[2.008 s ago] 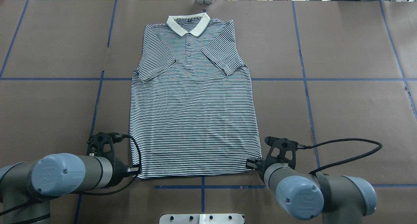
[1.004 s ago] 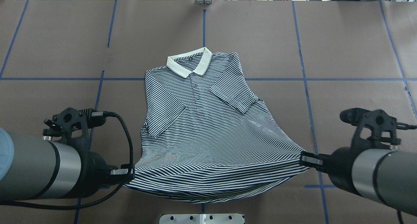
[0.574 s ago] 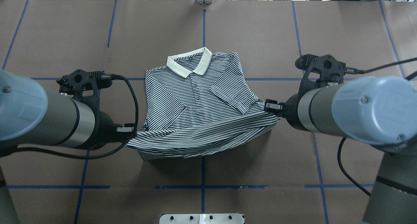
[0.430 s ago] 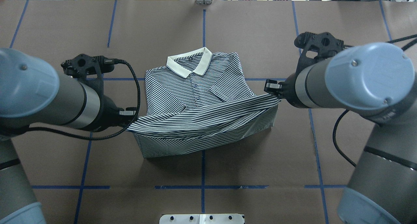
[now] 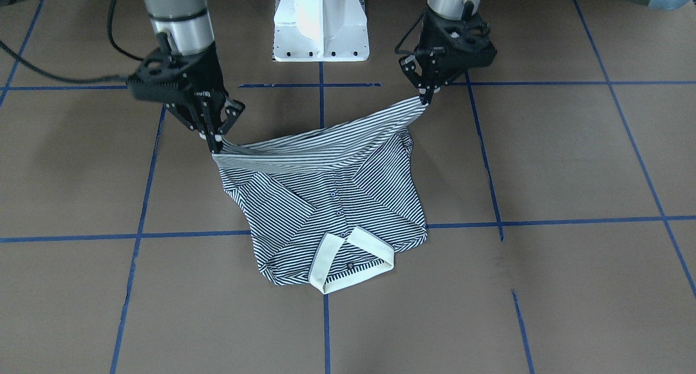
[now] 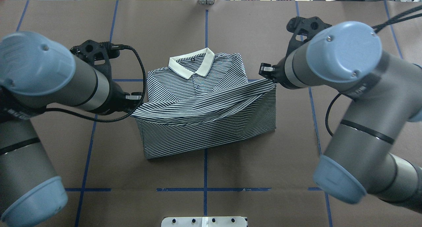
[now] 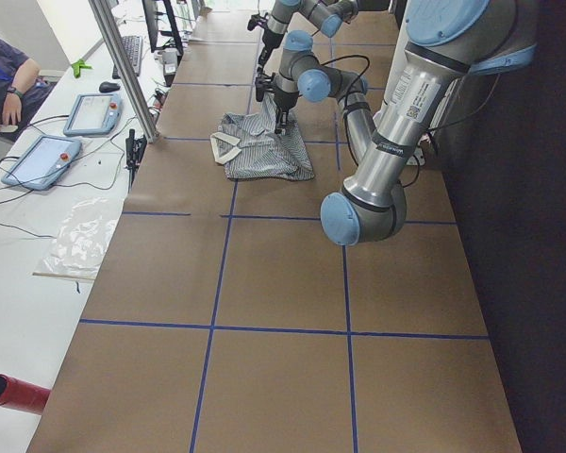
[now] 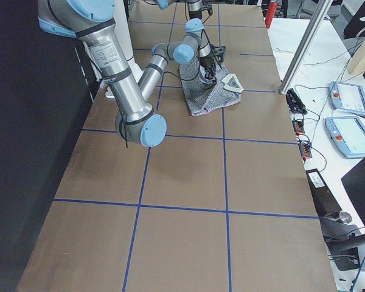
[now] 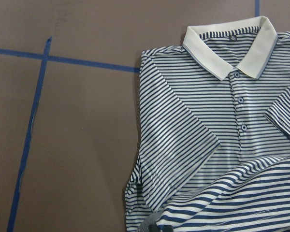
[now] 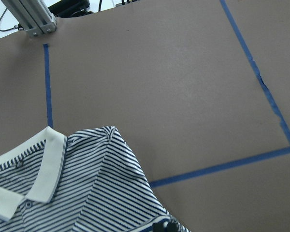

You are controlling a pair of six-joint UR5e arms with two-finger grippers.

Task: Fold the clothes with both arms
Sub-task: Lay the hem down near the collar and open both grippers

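The shirt point(image 6: 207, 128) had changed a great deal in two seconds. Then it lay flat at full length, collar at the far edge, with both jaws at the hem corners nearest the robot. A second before, it had been dragged back toward the robot with its hem raised. By this moment the lower half was doubled over, and the hem point(image 6: 201, 105) had travelled farther toward the collar point(image 6: 192, 62) than it had 0.4 s earlier, hiding more of the chest.

The shirt sat mid-counter across the centre tape line point(image 6: 205, 169), its near edge a straight crease. The hem hung stretched between the two arms, above the chest and sagging slightly in the middle. The left jaws, on the left arm point(image 6: 66, 85), were pinched tight on the hem's left corner. The right jaws, on the right arm point(image 6: 329, 62), gripped the right corner, farther from the robot, so the hem ran at a slant.

The cloth was soft and limp, with thin navy-and-white stripes. The collar was plain cream, with small dark buttons point(image 9: 240, 100) below it. The short sleeves point(image 5: 272, 200) lay folded diagonally inward. The counter point(image 6: 263, 167) was covered in matte brown paper, gridded with blue tape.
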